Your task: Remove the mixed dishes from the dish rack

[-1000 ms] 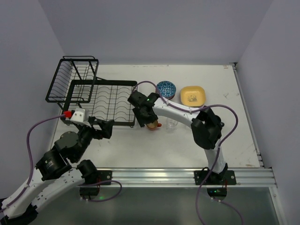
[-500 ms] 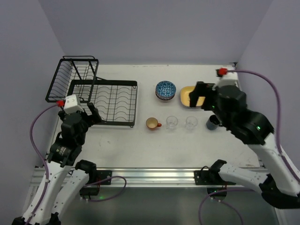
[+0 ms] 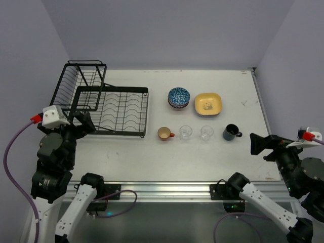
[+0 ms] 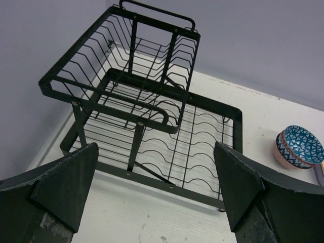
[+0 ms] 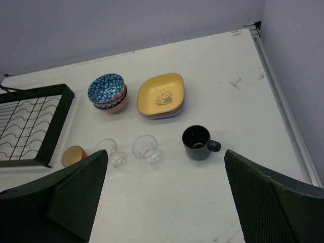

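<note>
The black wire dish rack (image 3: 109, 104) stands at the back left with nothing in it; it fills the left wrist view (image 4: 152, 116). The dishes stand on the table: stacked patterned bowls (image 3: 178, 96), stacked plates with the yellow one on top (image 3: 208, 104), an orange mug (image 3: 164, 133), two clear glasses (image 3: 186, 132) (image 3: 206, 132) and a dark mug (image 3: 231, 132). My left gripper (image 3: 82, 122) is open and empty, near the rack's front left corner. My right gripper (image 3: 260, 145) is open and empty, to the right of the dark mug (image 5: 197, 143).
The right wrist view shows the bowls (image 5: 107, 92), yellow plate (image 5: 161, 94), glasses (image 5: 147, 148) and orange mug (image 5: 74, 155) in a row ahead. Walls close in at the back and both sides. A metal rail (image 3: 202, 190) runs along the near edge.
Both arms have pulled back to the near corners, the left to the left, the right swinging away to the far right. The dark mug now stands uncovered on the table.
</note>
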You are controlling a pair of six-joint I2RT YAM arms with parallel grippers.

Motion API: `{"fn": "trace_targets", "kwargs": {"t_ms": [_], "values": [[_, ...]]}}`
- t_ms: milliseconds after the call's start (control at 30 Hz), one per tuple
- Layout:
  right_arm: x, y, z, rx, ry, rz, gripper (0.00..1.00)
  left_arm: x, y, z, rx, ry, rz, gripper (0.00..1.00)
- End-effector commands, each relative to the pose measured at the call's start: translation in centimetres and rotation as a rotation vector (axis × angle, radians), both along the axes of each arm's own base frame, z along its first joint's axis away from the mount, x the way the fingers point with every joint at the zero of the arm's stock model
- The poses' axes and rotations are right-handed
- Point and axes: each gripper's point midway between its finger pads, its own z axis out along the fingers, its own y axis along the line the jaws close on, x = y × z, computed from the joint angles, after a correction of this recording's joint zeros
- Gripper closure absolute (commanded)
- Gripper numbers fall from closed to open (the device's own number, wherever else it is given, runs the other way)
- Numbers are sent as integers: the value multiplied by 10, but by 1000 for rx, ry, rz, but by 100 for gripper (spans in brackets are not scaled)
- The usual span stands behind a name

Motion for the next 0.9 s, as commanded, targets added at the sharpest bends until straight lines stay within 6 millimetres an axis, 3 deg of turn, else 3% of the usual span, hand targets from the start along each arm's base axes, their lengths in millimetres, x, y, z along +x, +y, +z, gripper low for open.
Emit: {"fn": "trace_targets", "kwargs": {"t_ms": [0,167,367,500,867], "values": [[-11,-12,-11,-46,-13,13,1,-14,6,-11,75,56,-6,0],[-24,-19,-11,-11,-46,34,1,-24,-3,-13,66,-6,-74,0],[-29,-26,-12,9,-69,17,1,-29,1,-11,65,-25,-58,0],[-27,-35,-8,24,-108,-33,1,-28,2,-12,65,-18,-52,0],[-22,-30,-5,16,-147,-22,1,-26,-3,-6,61,-77,-76,0]]}}
